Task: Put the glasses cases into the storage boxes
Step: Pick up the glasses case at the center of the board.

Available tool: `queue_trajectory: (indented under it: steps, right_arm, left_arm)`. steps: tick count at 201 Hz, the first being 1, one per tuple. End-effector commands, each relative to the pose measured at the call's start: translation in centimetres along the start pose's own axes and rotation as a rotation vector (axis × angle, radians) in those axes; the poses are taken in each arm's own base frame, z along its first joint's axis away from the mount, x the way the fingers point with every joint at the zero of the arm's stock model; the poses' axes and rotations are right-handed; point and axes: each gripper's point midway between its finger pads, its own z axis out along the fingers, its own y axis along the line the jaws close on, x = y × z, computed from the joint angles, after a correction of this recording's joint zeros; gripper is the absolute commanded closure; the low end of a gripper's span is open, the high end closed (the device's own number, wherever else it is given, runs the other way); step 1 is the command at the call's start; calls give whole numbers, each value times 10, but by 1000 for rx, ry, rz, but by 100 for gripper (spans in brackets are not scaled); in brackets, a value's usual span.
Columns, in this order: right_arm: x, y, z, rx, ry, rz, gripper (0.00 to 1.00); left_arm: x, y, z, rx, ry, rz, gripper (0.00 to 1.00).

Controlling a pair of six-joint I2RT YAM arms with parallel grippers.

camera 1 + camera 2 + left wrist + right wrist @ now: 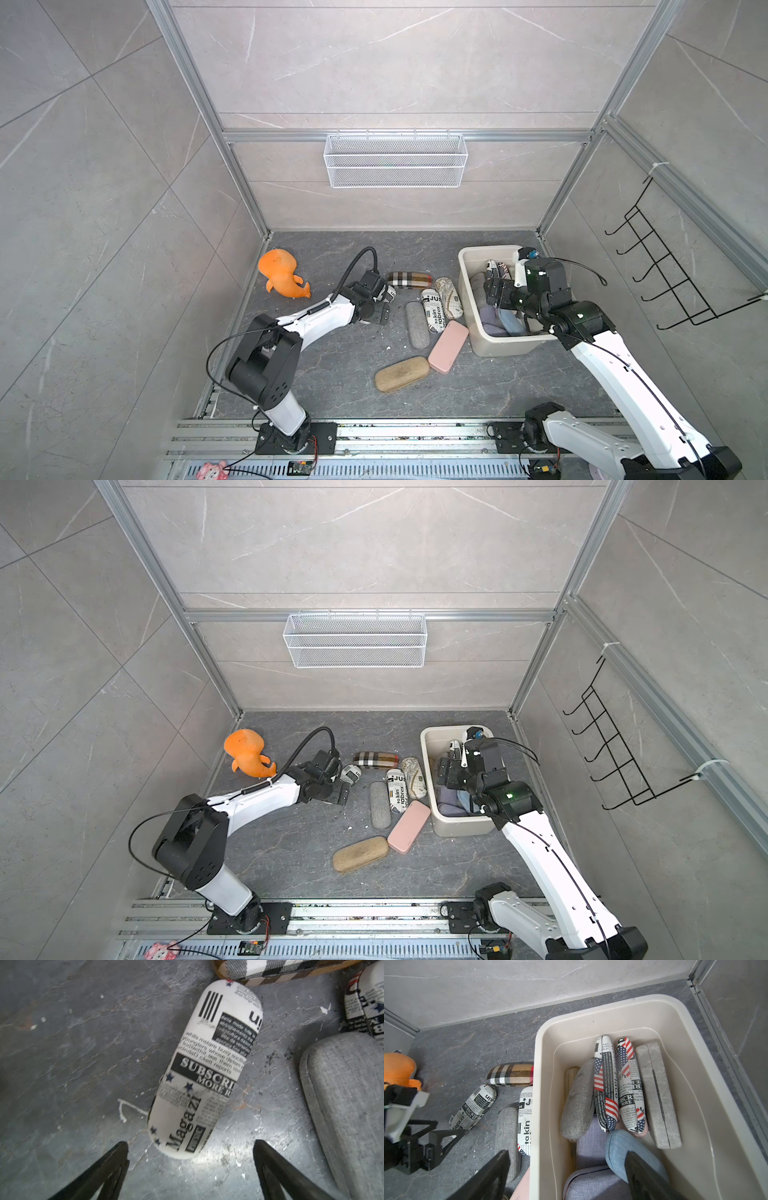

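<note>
A: Where is the left pincer (190,1142) now?
B: It is low over the dark grey stone-look counter (332,374). Its jaws stand wide apart and they hold nothing. The white newspaper-print oblong glasses case (207,1068) lies flat on the counter. Its near end reaches between the two tips without touching them.
A: And the right pincer (566,1156)?
B: It hangs above the inside of the cream-beige rectangular plastic tub (542,1043), also open and empty. One finger is over the blue fabric case (618,1147) inside, and the other is also within the walls.
A: What lies in the tub?
B: A grey fabric case (577,1101), two newspaper-print cases with flags (605,1084), a flat stone-grey case (658,1095), the blue one, and lilac fabric cases (591,1147) lower down.
A: And outside it?
B: On the counter beside the tub are a plaid case (409,279), a second newspaper-print case (431,309), a map-print case (449,297), a long grey fabric case (417,330), a smooth pink case (448,347) and a tan fabric case (402,374). An orange plush toy (282,276) sits well apart from them.
</note>
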Motion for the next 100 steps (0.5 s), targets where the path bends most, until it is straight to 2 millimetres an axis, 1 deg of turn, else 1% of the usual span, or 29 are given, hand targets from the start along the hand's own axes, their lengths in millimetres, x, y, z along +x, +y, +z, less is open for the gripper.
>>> queue_trajectory:
  steps: [1, 23, 37, 60, 75, 100]
  right_arm:
    - [-2, 6, -8, -31, -2, -43, 11]
    - [-4, 4, -14, -22, -21, -61, 11]
    - [-5, 6, -18, -35, -30, -62, 11]
    - [-2, 7, -16, -46, -28, -57, 11]
    - [1, 7, -16, -49, -17, -61, 11]
    - [1, 4, -18, -40, -24, -73, 11]
  left_arm:
    - [-21, -3, 5, 28, 26, 92, 12]
    - [-25, -3, 15, 16, 45, 98, 13]
    - [-25, -1, 21, 4, 58, 99, 13]
    - [-20, 2, 30, -20, 91, 111, 14]
    - [-19, 2, 33, -26, 100, 124, 14]
    - [-15, 0, 34, -16, 128, 150, 15]
